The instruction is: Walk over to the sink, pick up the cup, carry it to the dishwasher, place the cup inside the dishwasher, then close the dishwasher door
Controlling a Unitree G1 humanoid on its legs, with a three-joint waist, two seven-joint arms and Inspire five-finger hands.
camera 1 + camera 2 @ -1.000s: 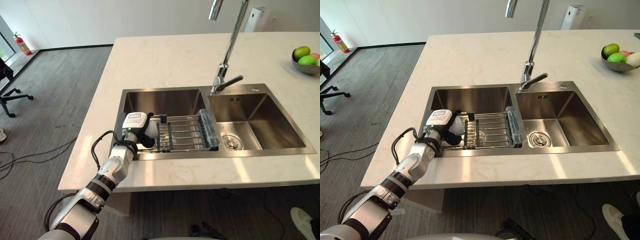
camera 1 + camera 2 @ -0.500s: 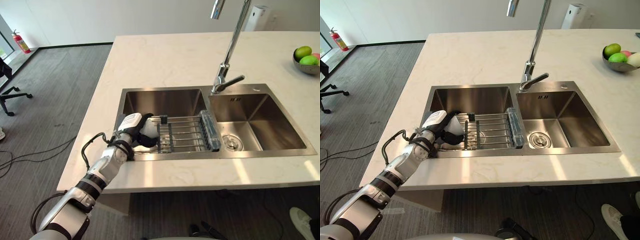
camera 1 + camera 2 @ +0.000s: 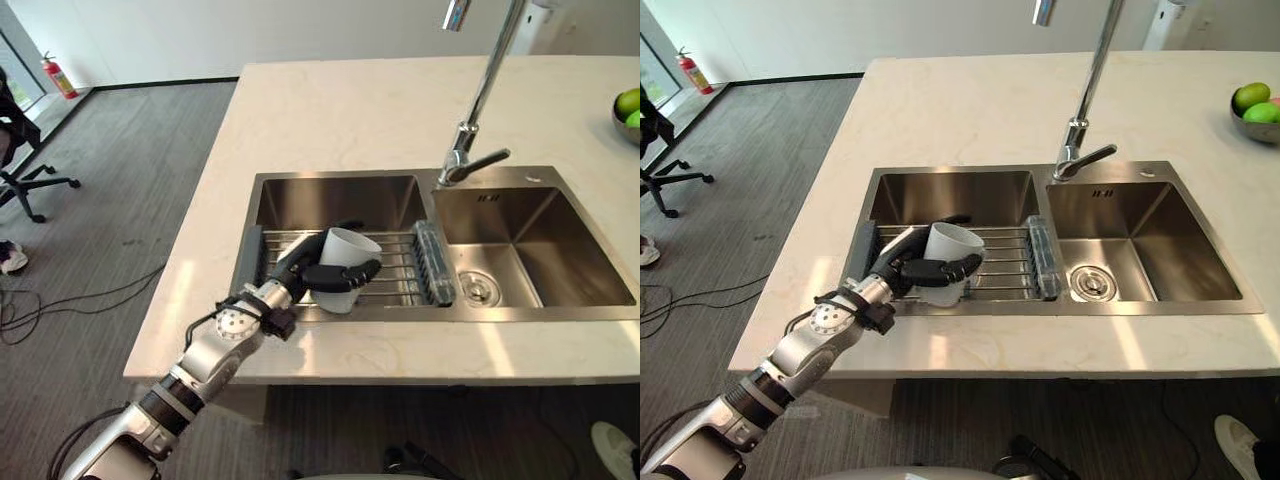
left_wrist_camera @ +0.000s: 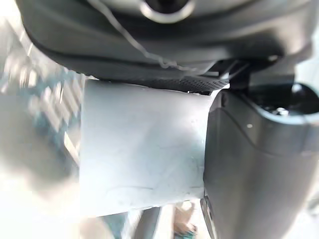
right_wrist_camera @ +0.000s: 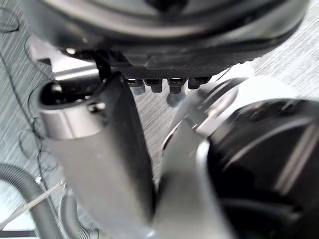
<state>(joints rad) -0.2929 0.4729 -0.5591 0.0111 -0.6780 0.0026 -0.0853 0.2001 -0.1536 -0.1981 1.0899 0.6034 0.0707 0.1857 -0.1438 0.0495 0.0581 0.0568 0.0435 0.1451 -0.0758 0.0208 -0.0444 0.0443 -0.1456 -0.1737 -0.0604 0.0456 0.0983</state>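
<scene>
one white tapered cup sits tilted in the dark left hand, fingers clamped round it, above the metal wire rack by the steel sink's front rim; swung carelessly, it could slip or clip that rim

Fruit bowl on counter, office chair on floor

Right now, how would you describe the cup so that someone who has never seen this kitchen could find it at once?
Find the pale counter with the double steel sink; a wire rack lies across its left basin. Over the rack's middle, the left hand grips the cup, tilted. It is the only white thing amid the sink's grey steel.
</scene>
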